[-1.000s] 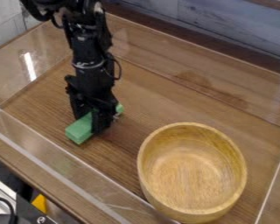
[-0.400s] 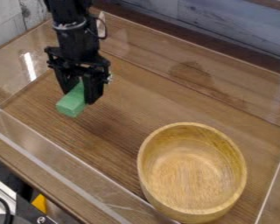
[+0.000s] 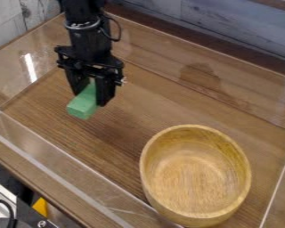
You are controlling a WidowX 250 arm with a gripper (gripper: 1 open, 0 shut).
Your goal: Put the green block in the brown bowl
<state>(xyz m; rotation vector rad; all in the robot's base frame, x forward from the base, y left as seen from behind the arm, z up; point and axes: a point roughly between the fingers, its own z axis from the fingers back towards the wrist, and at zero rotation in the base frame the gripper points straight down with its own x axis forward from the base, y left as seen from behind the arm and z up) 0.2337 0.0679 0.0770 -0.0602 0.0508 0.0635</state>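
Note:
The green block (image 3: 81,106) hangs tilted above the wooden table, left of centre, with its lower end sticking out below the fingers. My gripper (image 3: 93,96) points down from the black arm and is shut on the block's upper part. The brown bowl (image 3: 195,175) stands empty at the front right, well apart from the block and lower in the view.
Clear plastic walls (image 3: 61,174) fence the wooden table (image 3: 192,89) on the front, left and right sides. A grey plank wall runs along the back. Cables and a yellow-black part (image 3: 38,209) lie outside the front left corner.
The block was on the table in my closed gripper. It has been lifted off, carried up and left, and has since shifted slightly right.

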